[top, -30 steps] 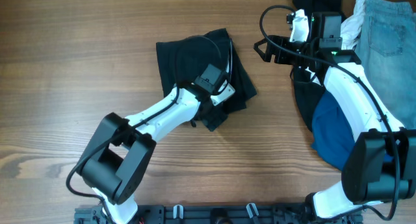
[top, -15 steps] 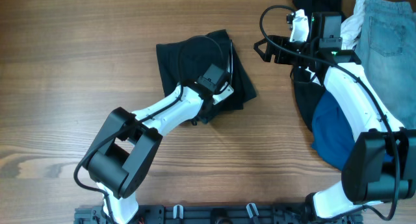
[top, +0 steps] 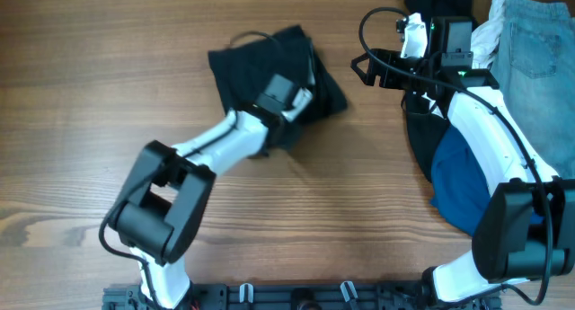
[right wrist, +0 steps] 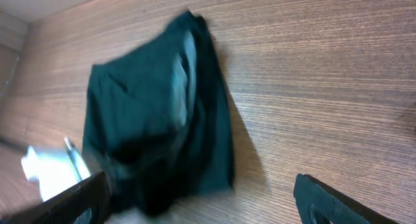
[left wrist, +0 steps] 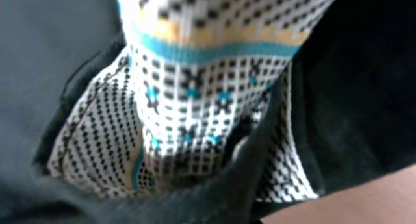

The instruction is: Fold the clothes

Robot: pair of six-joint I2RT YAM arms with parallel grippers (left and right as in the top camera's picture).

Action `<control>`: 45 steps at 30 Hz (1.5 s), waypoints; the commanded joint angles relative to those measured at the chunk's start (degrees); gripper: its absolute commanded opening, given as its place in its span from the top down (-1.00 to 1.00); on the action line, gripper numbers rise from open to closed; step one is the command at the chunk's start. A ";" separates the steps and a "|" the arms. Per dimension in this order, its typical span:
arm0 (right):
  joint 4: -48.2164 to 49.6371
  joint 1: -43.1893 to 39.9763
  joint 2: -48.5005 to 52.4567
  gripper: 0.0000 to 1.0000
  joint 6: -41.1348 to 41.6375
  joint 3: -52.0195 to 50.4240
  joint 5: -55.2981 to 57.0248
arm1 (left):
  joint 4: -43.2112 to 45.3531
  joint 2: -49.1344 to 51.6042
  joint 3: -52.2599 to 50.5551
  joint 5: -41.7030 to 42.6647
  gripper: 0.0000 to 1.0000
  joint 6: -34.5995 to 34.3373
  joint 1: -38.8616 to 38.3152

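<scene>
Black garment (top: pixel 241 69) lies bunched, not yet flat, on upper-middle of table (top: pixel 108 121), well apart from heap of other clothes (top: pixel 539 49) (denim, white, blue, black) at far right edge. Overhead: left gripper (top: pixel 298 101) sits on garment's right half, tips buried in cloth; right gripper (top: pixel 361 72) hovers just beside garment's right edge, not touching, holding nothing. Left wrist cam: patterned garment lining bunched up w/ a ridge of black fabric pinched at tips, so jaws are clamped on garment; bare wood shows at bottom right. Right wrist cam: garment ahead on wood, crumpled w/ layers overlapping; own jaws spread wide at frame's lower corners, empty. Judgement: early in task, at step of dragging whole garment away to far left. Next prob. needs left to drag whole bundle to table's far left corner; right should stay still, away from garment.
</scene>
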 commanded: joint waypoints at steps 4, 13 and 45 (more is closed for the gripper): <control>0.13 -0.11 0.42 -0.84 -0.59 0.00 1.20 | 10.67 1.29 -0.48 -1.42 0.92 -15.54 16.09; 0.11 -0.11 0.42 -0.83 0.74 0.00 1.46 | 27.98 4.87 -0.48 -1.36 0.92 -28.70 33.16; -2.89 -0.11 0.42 -0.90 2.43 0.00 1.86 | 49.03 14.62 5.40 -6.84 0.57 -35.52 36.24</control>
